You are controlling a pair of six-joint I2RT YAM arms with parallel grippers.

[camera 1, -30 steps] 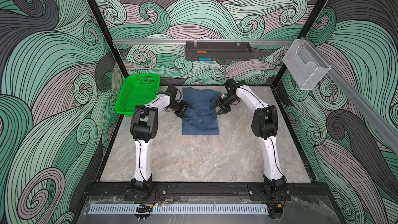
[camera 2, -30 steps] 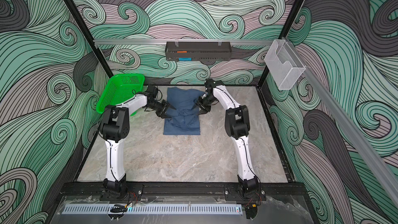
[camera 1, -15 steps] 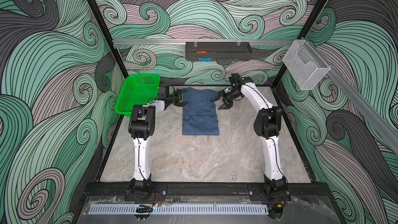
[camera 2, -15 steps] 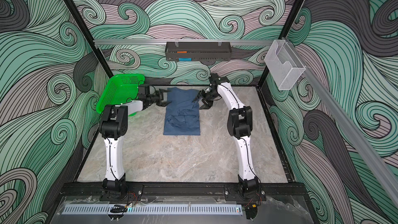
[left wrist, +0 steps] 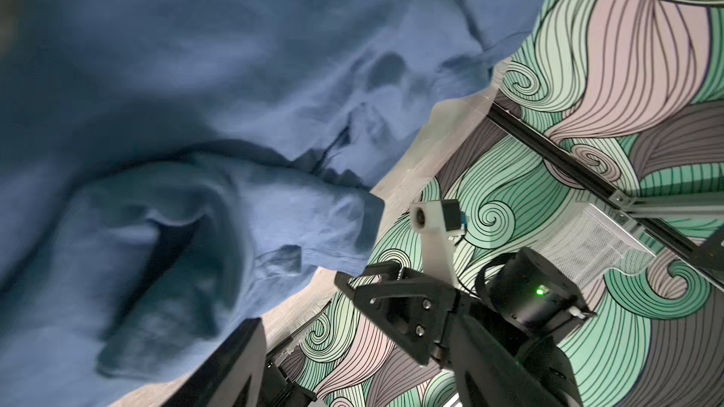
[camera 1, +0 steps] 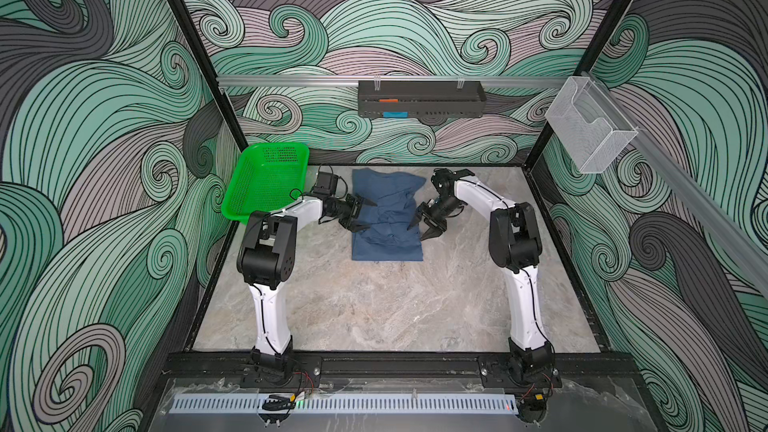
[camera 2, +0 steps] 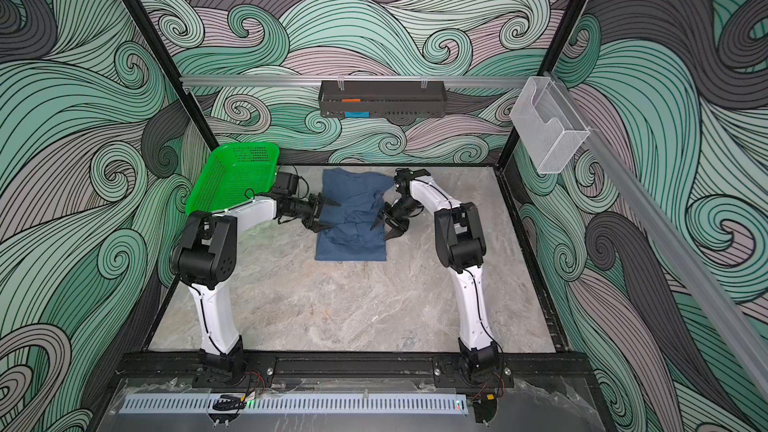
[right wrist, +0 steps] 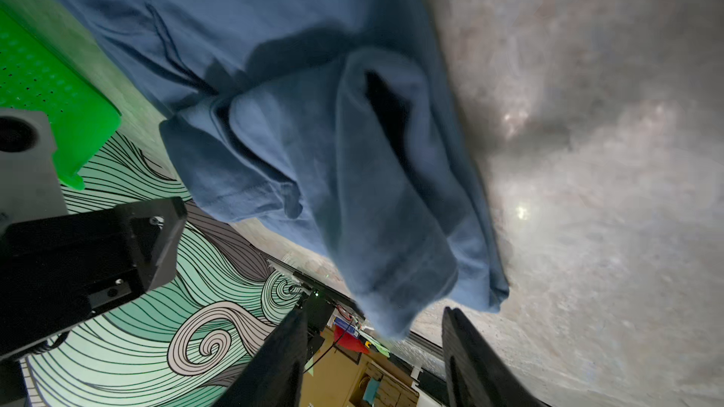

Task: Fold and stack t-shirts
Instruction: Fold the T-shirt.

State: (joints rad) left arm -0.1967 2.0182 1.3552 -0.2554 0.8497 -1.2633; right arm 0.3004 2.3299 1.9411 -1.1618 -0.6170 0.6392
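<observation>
Slate-blue t-shirt: lies against the middle of the worktop's far edge, with both sides turned in and rumpled folds across its middle.
Long axis: runs from the far edge toward the near edge, with the straight hem at the near end.
Left jaws: spread wide at the shirt's left edge, about halfway along, tips reaching in over the cloth. We see nothing pinched.
Right jaws: parted, less wide, at the right edge roughly opposite, one tip over the cloth, the other at its edge. Nothing is held.
Nearer arm: neither. The shirt lies between the two, each arm close to its own side.
Green basket: in the far-left corner, tipped up, beside the left arm.
Our judgement: the crosswise fold is next, so both jaws must shift along the long axis to matching corners.
</observation>
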